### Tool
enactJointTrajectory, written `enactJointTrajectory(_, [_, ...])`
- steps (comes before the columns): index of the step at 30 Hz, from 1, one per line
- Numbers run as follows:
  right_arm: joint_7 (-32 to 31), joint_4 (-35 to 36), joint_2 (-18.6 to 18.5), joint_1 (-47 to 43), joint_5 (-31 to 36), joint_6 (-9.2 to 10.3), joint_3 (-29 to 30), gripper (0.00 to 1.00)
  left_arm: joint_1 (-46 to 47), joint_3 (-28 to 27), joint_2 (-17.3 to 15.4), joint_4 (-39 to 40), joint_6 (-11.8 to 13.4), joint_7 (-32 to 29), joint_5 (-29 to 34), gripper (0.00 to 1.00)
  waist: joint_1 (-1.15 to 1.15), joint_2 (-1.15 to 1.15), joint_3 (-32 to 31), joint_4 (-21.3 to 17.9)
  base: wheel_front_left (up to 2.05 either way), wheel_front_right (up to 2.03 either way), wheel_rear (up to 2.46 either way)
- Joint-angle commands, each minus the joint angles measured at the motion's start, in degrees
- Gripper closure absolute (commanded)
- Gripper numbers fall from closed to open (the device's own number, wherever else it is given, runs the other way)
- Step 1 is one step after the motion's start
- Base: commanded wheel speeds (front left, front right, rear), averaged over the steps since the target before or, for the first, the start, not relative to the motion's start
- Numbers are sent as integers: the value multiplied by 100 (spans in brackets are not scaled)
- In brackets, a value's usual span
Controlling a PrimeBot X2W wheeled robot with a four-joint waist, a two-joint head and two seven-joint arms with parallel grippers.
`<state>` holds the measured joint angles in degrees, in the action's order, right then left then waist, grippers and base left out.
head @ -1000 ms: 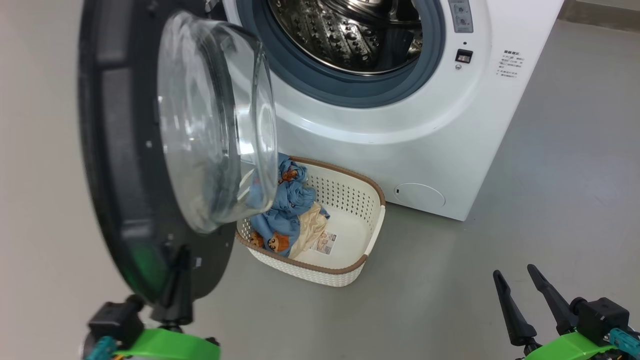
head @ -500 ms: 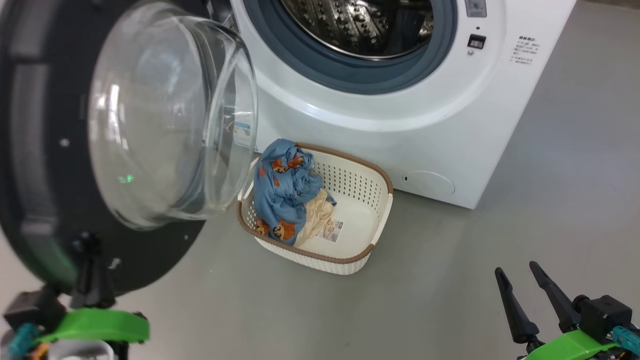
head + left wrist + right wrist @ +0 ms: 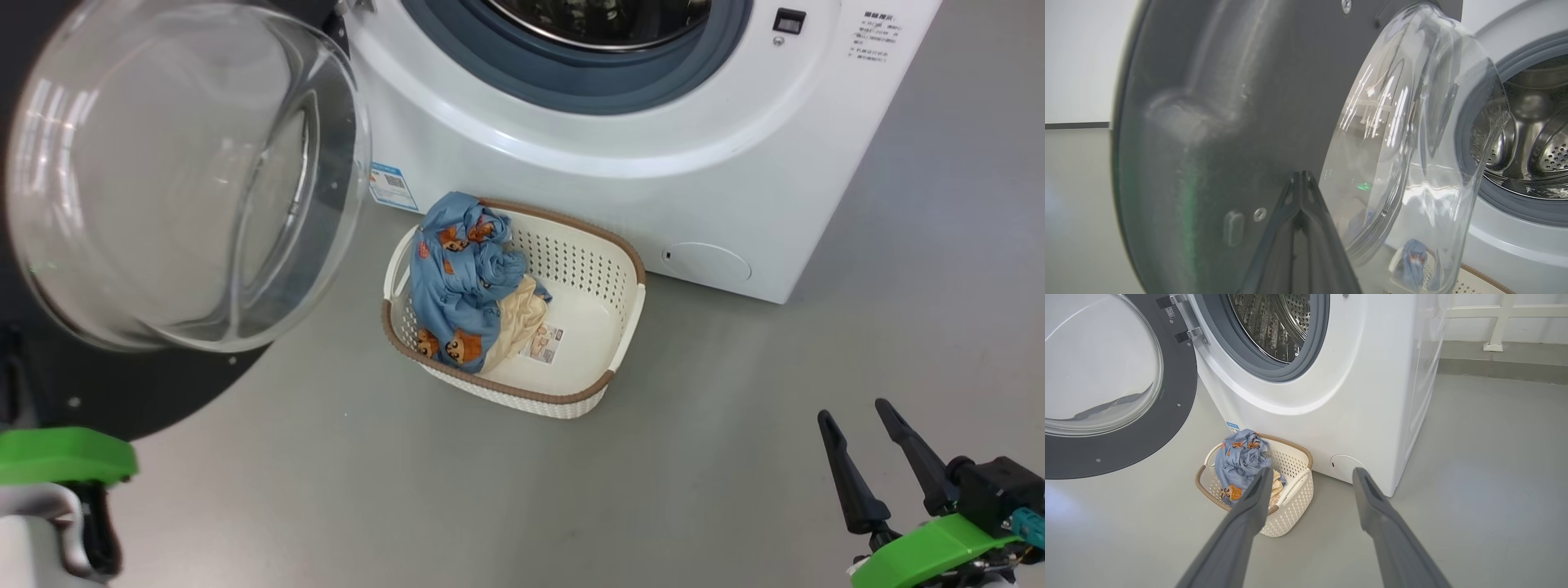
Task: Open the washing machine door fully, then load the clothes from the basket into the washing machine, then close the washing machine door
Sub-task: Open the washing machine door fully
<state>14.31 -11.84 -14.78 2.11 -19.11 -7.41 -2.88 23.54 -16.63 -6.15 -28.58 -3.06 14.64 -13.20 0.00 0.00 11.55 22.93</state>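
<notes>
At 8 o'clock in the head view sits the left arm's green wrist. In the left wrist view the left gripper (image 3: 1300,176) has its two dark fingers pressed together into one blade with nothing between them. The tips point at the inner black face of the large round porthole door with glossy black rim and domed clear glass (image 3: 180,171). Whether they touch it cannot be told.

The door stands swung out at 9 to 10 o'clock, hinged on the left side of the big white boxy front-loading washing machine (image 3: 653,188), which lies at 12 to 1 o'clock. The step in hand looks like the end of opening. To do it well, push on the rigid rim rather than the glass dome, follow the hinge's arc, and stop when the door meets its limit.

Just right of the door, near the picture's centre, the small cream-white perforated basket with a brown rim (image 3: 620,327) rests on the grey floor (image 3: 408,506) against the washer's foot. The light blue bear-printed and cream clothes (image 3: 457,286) are heaped at its 9 o'clock end and none are loaded yet.

At 4 to 5 o'clock the right gripper (image 3: 854,411) hangs with fingers spread wide and empty, well apart from the basket. It is free to reach the heap once the door is clear.
</notes>
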Motion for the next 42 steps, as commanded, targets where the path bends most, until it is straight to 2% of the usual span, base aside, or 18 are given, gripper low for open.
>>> enactJointTrajectory(1, [69,133,-108,135,83,-8,-126,0,266,-324,-428,36,30,36,56,100,0,0,55,-21,0,0,0])
enactJointTrajectory(10, [69,152,-208,282,107,-8,-153,0,835,-955,-781,-647,-56,36,154,100,0,0,316,-117,0,0,0])
enactJointTrajectory(25, [69,167,-346,481,144,-8,-311,0,1339,-1511,-1305,-1395,-78,36,497,100,0,0,606,-336,0,0,0])
enactJointTrajectory(34, [69,136,-304,472,155,-8,-345,0,1364,-1583,-1353,-1516,-128,36,656,100,0,0,515,-363,0,0,0])
enactJointTrajectory(42, [69,74,-271,417,125,-8,-459,0,968,-1587,-1072,-1227,-268,36,721,100,0,0,191,-327,0,0,0])
